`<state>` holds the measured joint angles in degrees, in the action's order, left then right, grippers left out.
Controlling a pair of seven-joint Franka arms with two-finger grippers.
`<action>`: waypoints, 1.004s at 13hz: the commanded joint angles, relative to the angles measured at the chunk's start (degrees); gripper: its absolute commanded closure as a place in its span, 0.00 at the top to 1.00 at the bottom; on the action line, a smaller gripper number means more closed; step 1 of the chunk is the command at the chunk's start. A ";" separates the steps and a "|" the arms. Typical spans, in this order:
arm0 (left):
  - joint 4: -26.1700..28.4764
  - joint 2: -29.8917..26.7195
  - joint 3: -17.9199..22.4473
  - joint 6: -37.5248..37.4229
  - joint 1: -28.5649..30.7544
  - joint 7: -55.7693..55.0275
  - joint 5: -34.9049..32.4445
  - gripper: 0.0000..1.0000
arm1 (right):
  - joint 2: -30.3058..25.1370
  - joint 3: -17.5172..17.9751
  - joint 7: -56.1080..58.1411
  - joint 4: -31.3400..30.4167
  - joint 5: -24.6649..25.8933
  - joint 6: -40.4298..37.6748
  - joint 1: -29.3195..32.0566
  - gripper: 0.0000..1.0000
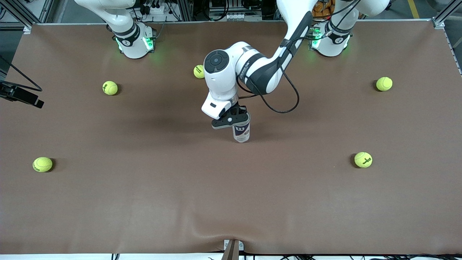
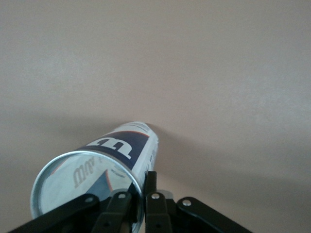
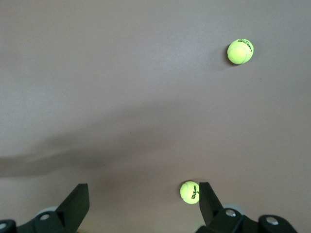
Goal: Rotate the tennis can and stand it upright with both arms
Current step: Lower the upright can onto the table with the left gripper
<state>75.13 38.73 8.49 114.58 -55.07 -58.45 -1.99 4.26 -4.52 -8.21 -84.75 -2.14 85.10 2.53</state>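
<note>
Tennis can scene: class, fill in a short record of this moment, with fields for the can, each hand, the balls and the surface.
can: tennis can upright on the table, near its middle
left hand: left hand at the can's top, fingers closed on its silver rim
right hand: right hand open, holding nothing, up over the right arm's end of the table, waiting
balls: five yellow-green tennis balls scattered around, none touching the can
surface: brown table
</note>
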 commanded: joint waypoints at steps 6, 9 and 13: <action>-1.12 0.12 0.21 0.82 0.41 0.09 0.76 0.52 | -0.21 0.82 -0.32 0.47 -0.23 -0.29 0.99 1.00; -1.04 -0.41 0.21 0.56 0.49 -0.08 0.76 0.71 | -0.21 0.82 -0.40 0.47 -0.23 -0.29 1.08 1.00; -0.95 -1.45 0.30 0.20 0.58 -0.09 0.76 1.00 | -0.21 0.82 -0.32 0.47 -0.23 -0.29 0.99 1.00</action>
<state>74.36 38.67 8.50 115.40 -54.57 -58.45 -1.88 4.26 -4.51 -8.21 -84.75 -2.14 85.10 2.53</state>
